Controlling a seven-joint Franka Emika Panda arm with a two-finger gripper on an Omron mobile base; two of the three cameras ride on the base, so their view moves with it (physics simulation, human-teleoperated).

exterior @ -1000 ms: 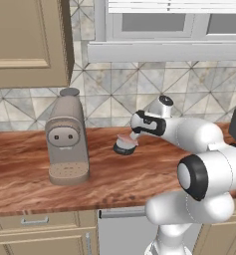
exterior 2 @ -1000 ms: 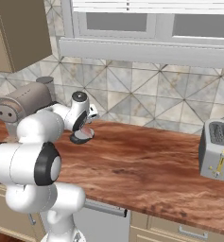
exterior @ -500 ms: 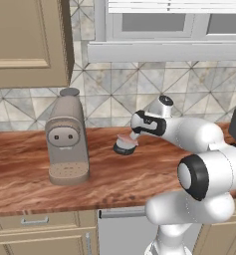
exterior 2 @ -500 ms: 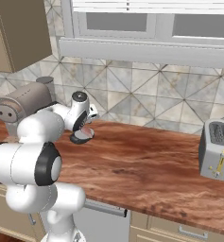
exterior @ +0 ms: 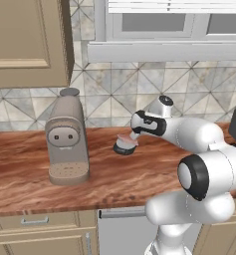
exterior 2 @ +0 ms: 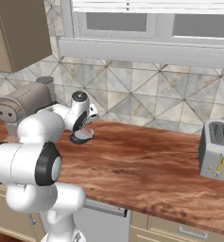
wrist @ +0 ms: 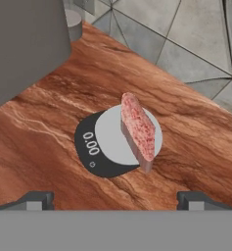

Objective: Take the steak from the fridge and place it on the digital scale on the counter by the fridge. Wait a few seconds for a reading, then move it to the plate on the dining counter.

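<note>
Left base view: the steak (exterior: 127, 139) lies on the digital scale (exterior: 123, 148), towards the back edge of the counter (exterior: 30, 172), right of the coffee machine (exterior: 65, 137). The gripper (exterior: 135, 133) hovers just above it.

Right base view: the steak (exterior 2: 85, 132) rests on the scale, with the toaster (exterior 2: 217, 149) well apart at the counter's right end.

Hand view: the fingertips (wrist: 35, 199) stand wide and released, holding nothing; the steak (wrist: 137, 129) overhangs the scale's edge. Weighing seems under way; the move to the plate remains.

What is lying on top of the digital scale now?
The steak lies on the digital scale, across its light top and overhanging one edge. The scale's display stays visible; the part of the top under the meat is covered.
</note>
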